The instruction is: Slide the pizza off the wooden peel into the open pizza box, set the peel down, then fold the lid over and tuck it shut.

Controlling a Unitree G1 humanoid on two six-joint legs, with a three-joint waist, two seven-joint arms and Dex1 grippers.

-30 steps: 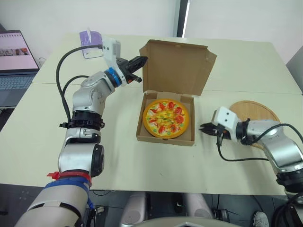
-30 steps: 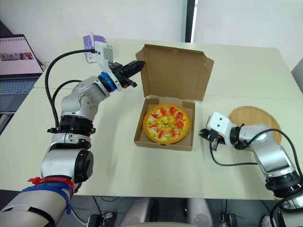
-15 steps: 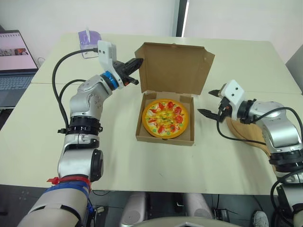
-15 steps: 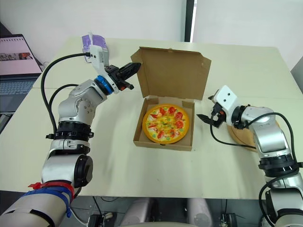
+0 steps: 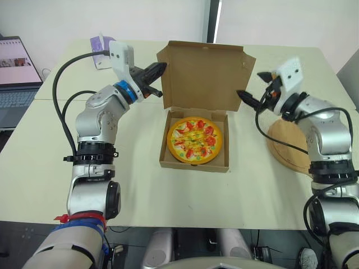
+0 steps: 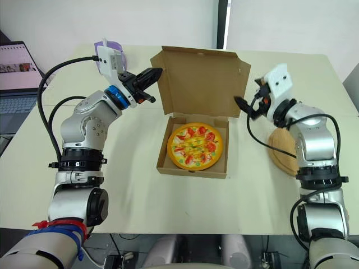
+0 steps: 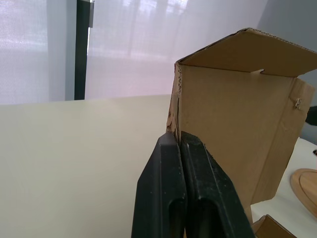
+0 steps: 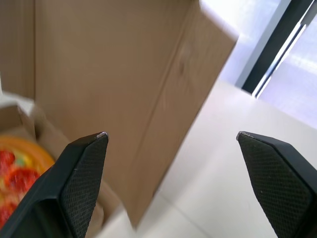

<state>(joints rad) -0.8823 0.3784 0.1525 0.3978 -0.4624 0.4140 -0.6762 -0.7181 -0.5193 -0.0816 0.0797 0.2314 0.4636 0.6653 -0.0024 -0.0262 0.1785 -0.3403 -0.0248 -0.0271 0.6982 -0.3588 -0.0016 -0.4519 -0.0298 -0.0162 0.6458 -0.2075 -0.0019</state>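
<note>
Pizza box [image 5: 193,166] is seen open on the table [image 5: 140,185], roughly at the middle. Pizza [image 5: 196,140] is lying flat inside the box base, so it is already off the peel. Lid [image 5: 205,78] is standing upright at the far side of the base, not folded over, with its inner face toward the robot.

Wooden peel [image 5: 286,145] is laid flat on the table to the right of the box, apart from it, partly covered by the right arm.

Left gripper [image 7: 181,139] is held at the upper left corner of the lid. Its 2 fingers are pressed together with the thin cardboard pinched between them, tips right at the lid's side edge.

Right gripper [image 8: 171,135] is raised beside the lid's right edge, above the table. Its 2 fingers are spread wide and nothing is held. 1 fingertip [image 5: 240,93] is seen just beside the lid's right flap, not clearly touching.

A laptop [image 5: 17,73] is seen at the far left, and a small purple item [image 5: 100,43] on the table behind the left arm.
</note>
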